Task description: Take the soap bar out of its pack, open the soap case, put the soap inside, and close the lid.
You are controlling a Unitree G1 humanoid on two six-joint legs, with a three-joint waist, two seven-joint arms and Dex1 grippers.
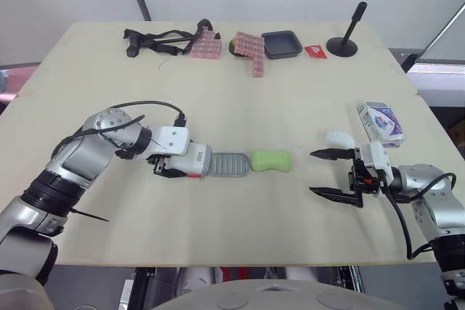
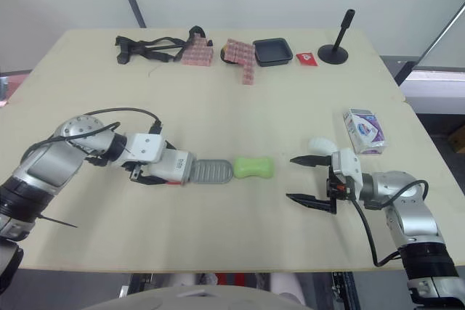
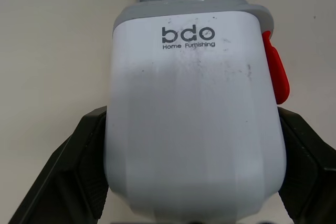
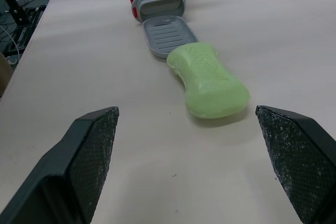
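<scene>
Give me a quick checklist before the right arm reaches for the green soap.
1. Soap bar out of its pack: ok, it lies bare on the table.
2. Soap case held: ok, left fingers clamp its white shell.
3. Grey tray slid out: ok, and empty.
4. Right fingers open: ok, spread wide, facing the soap.
5. Soap apart from the tray: cannot tell, its end meets the tray's edge.

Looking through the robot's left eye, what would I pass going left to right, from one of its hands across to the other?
left hand, gripping the white soap case → grey ribbed tray → green soap bar → right hand, open
</scene>
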